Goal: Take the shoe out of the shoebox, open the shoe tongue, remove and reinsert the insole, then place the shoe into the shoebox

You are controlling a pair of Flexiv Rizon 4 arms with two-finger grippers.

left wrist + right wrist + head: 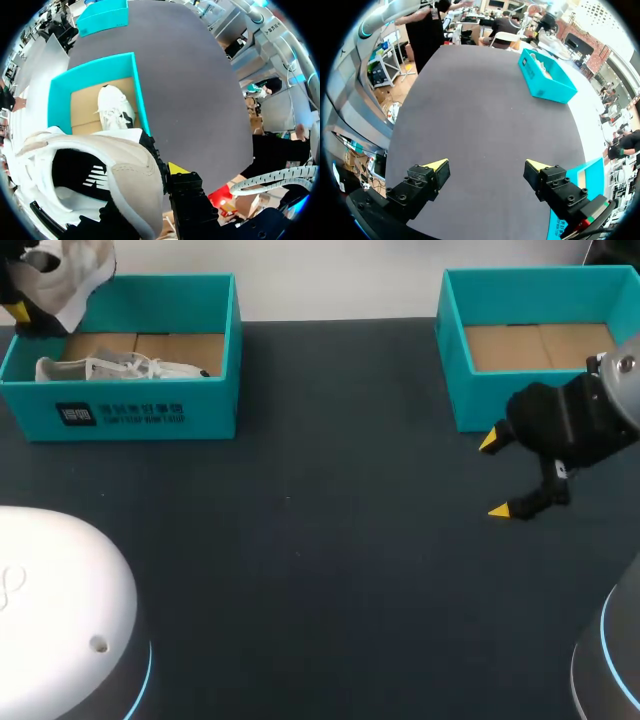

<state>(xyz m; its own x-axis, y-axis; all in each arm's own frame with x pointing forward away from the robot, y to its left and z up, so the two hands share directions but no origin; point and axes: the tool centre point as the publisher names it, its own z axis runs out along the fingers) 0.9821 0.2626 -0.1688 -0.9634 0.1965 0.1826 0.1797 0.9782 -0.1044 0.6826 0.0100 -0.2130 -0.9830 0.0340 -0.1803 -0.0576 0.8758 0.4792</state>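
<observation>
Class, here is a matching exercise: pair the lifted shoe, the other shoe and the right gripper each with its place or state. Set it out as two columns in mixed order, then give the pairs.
1. lifted shoe
2. other shoe
3. right gripper

A. open, above the dark table
B. lying in the left shoebox
C. held by the left gripper

Pairs: 1-C, 2-B, 3-A.

shoe (80,280): white-beige, raised over box's rear corner | second shoe (120,368): white, lying inside teal shoebox (150,415)
</observation>
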